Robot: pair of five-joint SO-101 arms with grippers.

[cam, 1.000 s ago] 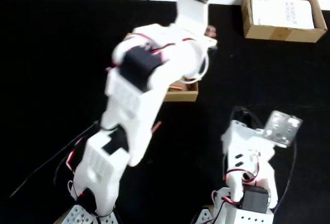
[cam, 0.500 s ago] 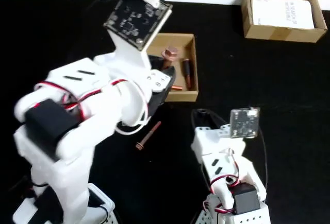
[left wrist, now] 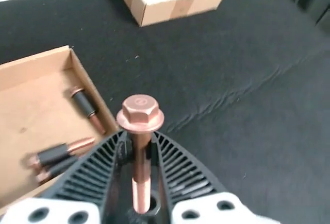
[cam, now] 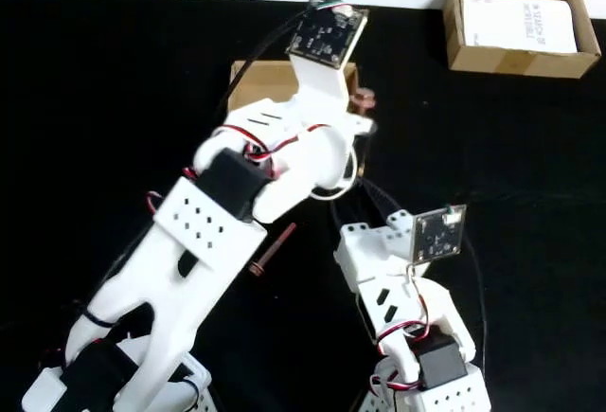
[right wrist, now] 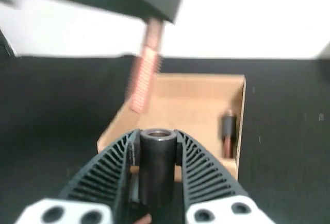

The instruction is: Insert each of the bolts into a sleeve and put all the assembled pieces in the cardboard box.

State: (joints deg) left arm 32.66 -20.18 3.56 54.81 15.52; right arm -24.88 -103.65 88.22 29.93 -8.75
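The left gripper (left wrist: 138,139) clamped a bolt (left wrist: 139,117), head beyond its tips, while the right gripper (right wrist: 156,140) grasped a sleeve (right wrist: 156,175), the bolt's thread hanging just ahead of it, the box (right wrist: 180,100) beyond.

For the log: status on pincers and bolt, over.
Left pincer shut on bolt. Right pincer shut on sleeve. Bolt not yet in sleeve. Spare bolt loose on table.

Left arm (cam: 237,204) over the open box (cam: 258,77), maybe a bolt head (cam: 363,101) at its tip, loose bolt (cam: 272,248) on table (cam: 95,99), right arm (cam: 398,275) low
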